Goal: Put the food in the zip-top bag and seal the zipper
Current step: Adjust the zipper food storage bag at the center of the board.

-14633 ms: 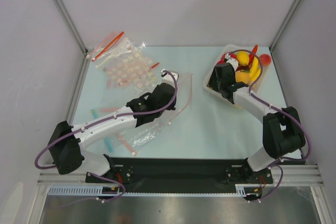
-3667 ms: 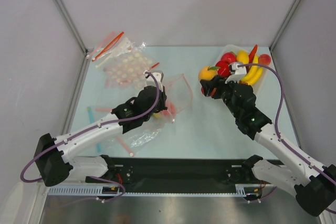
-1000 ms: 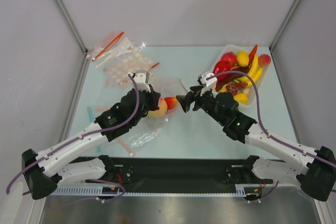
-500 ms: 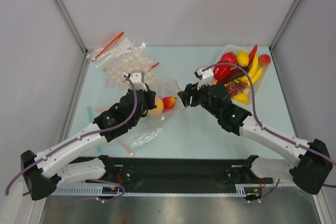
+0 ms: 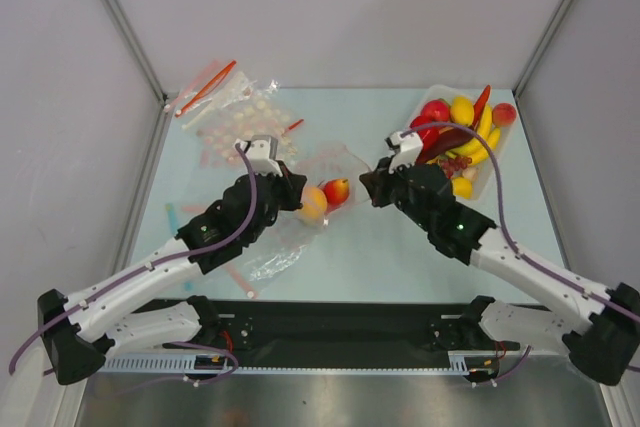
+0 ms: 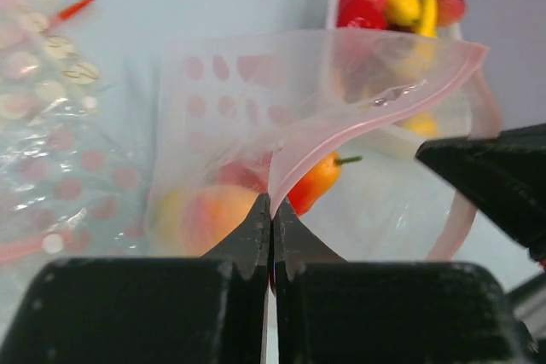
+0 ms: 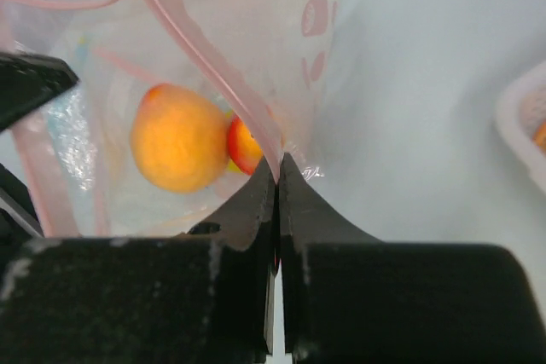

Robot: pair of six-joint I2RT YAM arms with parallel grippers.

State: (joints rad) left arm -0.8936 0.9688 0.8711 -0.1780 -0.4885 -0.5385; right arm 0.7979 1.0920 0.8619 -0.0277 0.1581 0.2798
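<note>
The clear zip-top bag (image 5: 338, 162) hangs between my two grippers with its mouth held apart. My left gripper (image 5: 297, 190) is shut on one side of the mouth edge (image 6: 271, 202). My right gripper (image 5: 368, 187) is shut on the opposite side (image 7: 277, 164). The pinkish zipper strip (image 6: 350, 125) curves away from the left jaws and also shows in the right wrist view (image 7: 200, 53). Inside the bag lie an orange peach (image 5: 312, 203) (image 7: 175, 147) and a red-yellow fruit with a green stem. More food, among it a red pepper (image 5: 434, 112) and a yellow-green mango (image 5: 462, 109), stays in the white tray (image 5: 490, 177).
Dotted clear bags (image 5: 235, 127) lie at the back left, one with a red strip (image 5: 205, 87). Another crumpled bag (image 5: 268, 259) lies under my left arm, beside a thin blue strip (image 5: 176, 217). Frame posts and grey walls bound the table on both sides.
My right gripper has shut on the bag's mouth edge and drawn back a little to the right. The two fruits have shifted right inside the bag. My left gripper has kept its hold.
</note>
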